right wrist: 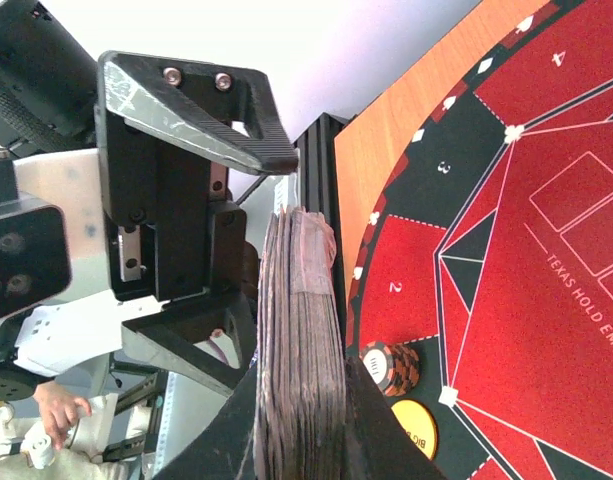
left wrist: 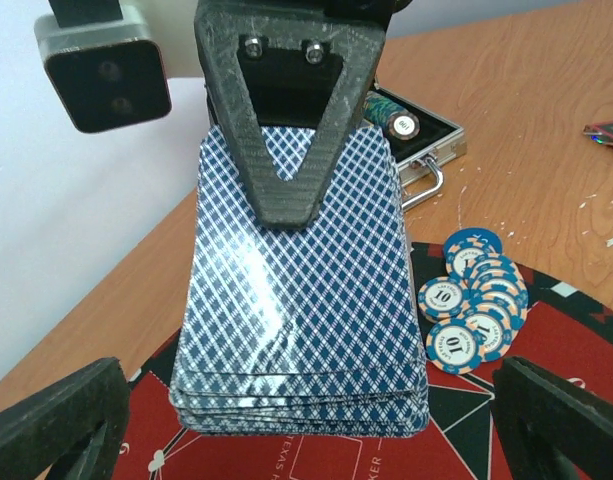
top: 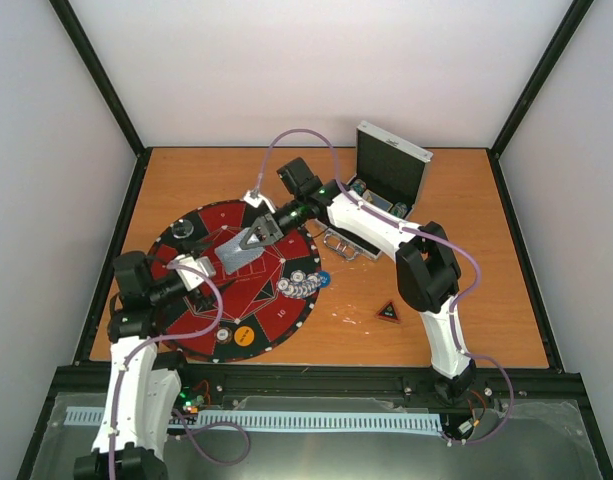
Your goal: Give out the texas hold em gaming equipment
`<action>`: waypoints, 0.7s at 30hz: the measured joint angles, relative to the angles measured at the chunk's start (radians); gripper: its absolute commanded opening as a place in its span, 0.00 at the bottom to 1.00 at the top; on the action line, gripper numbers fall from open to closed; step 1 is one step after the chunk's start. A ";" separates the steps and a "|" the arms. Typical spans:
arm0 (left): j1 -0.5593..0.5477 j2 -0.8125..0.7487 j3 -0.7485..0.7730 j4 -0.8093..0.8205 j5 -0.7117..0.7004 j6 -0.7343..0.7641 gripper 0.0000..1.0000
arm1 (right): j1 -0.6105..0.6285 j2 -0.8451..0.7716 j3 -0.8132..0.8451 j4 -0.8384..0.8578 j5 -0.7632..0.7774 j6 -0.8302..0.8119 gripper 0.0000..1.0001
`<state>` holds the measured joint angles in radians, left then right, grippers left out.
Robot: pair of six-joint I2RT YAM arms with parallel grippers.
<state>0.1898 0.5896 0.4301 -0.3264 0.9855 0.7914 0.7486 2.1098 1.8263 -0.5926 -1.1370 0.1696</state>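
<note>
Right gripper (right wrist: 301, 378) – fingers clenched on a deck of cards (left wrist: 306, 300), one finger on each flat face, the deck lifted above the mat (top: 248, 296); card backs blue with white lattice.
Left gripper (top: 194, 268) – fingers (left wrist: 61, 425) spread wide and released, one either side of the deck's near end, touching nothing.
Loose chips (left wrist: 476, 305) – blue-and-cream, overlapping in a small heap on the mat, just beyond the left gripper's right-hand finger.
Stack of chips (right wrist: 391, 365) and yellow disc (right wrist: 416, 427) – at the mat's rim, beside the right gripper's fingers.
Case (left wrist: 426, 150) – lid up, chips inside, on the table (top: 466, 250) beyond the deck's far end.
Triangle marker (top: 388, 313) – on bare table, well apart from both grippers.
</note>
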 measured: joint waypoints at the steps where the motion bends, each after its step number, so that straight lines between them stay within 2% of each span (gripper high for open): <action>1: 0.000 0.007 -0.006 0.021 0.000 -0.003 1.00 | 0.000 0.000 0.000 0.013 0.000 0.011 0.03; 6: 0.000 0.097 -0.010 0.104 -0.003 -0.015 0.98 | 0.006 0.005 0.008 0.053 0.003 0.056 0.03; 9: 0.000 0.106 -0.010 0.123 -0.007 -0.008 0.91 | 0.015 0.020 0.036 0.066 0.005 0.075 0.03; 19: 0.001 0.130 -0.010 0.172 -0.017 -0.025 0.81 | 0.048 0.086 0.120 0.072 0.008 0.105 0.03; 21: 0.001 0.130 -0.010 0.174 -0.023 -0.025 0.76 | 0.053 0.087 0.120 0.072 0.007 0.107 0.03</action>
<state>0.1905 0.7197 0.4202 -0.1520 0.9623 0.7666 0.8021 2.1963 1.9465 -0.5209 -1.1297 0.2768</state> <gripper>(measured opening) 0.810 0.126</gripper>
